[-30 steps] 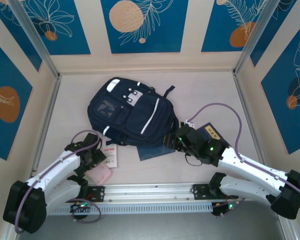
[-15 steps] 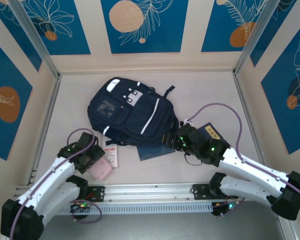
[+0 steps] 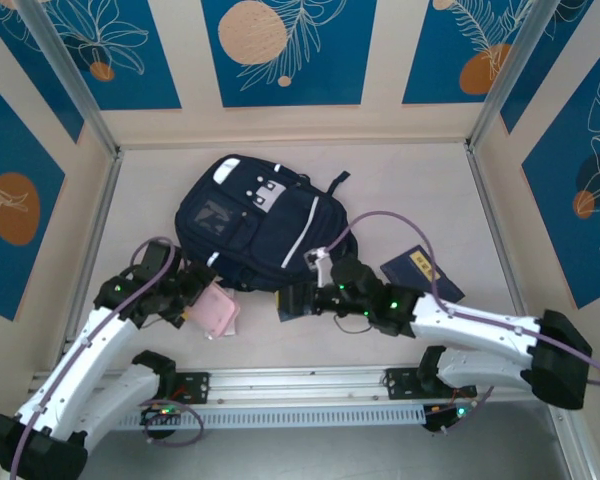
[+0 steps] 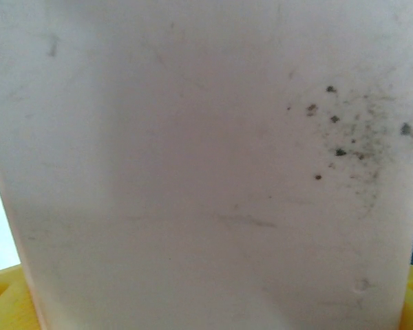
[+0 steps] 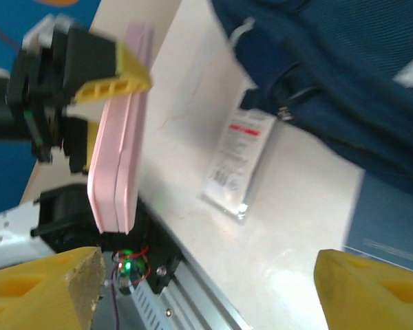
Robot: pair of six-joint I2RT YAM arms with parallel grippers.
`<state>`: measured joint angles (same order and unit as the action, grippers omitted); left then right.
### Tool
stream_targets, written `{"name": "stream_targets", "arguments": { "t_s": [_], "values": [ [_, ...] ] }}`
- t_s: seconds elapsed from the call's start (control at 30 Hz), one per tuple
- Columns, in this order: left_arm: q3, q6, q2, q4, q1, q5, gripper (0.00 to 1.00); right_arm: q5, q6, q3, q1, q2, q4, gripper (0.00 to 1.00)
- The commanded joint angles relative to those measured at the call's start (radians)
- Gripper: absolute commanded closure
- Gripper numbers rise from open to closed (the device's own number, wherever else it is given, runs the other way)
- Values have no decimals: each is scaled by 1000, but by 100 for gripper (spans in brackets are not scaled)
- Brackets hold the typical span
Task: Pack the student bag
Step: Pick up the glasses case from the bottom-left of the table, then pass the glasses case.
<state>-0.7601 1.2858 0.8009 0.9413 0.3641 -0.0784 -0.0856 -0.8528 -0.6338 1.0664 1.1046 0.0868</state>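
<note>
Pale table (image 3: pixel 410 190) between blue leaf-patterned walls (image 3: pixel 280 60); student bag (image 3: pixel 265 225) lies upper centre; left gripper (image 3: pixel 196 297) pinches pink case (image 3: pixel 220 312); right gripper (image 3: pixel 295 300) spread wide.

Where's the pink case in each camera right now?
Top external: pink case lower left, just below the student bag.
Left wrist: pale pink surface close before the lens.
Right wrist: left of centre, edge-on, off the table.
Shared landmark: student bag, upper right in right wrist.

Robotics lab test cell. Aluminium posts (image 3: pixel 73 85) frame blue leaf-print panels (image 3: pixel 320 70) around a beige table (image 3: pixel 420 190). White robot arms (image 3: pixel 480 325) stand bolted to its rail (image 3: pixel 300 381).
</note>
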Motion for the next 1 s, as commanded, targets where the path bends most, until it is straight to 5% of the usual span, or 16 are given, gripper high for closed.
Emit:
{"name": "stream_targets", "arguments": {
  "t_s": [0.0, 0.4, 0.97],
  "values": [
    [-63, 103, 12, 19, 4, -87, 32, 2, 80, -57, 68, 83, 220, 15],
    [-105, 130, 30, 19, 25, -92, 35, -16, 86, -188, 141, 395, 535, 14],
    [-122, 190, 47, -30, 54, -19, 36, -158, -112, -264, 174, 542, 548, 53]
  ]
}}
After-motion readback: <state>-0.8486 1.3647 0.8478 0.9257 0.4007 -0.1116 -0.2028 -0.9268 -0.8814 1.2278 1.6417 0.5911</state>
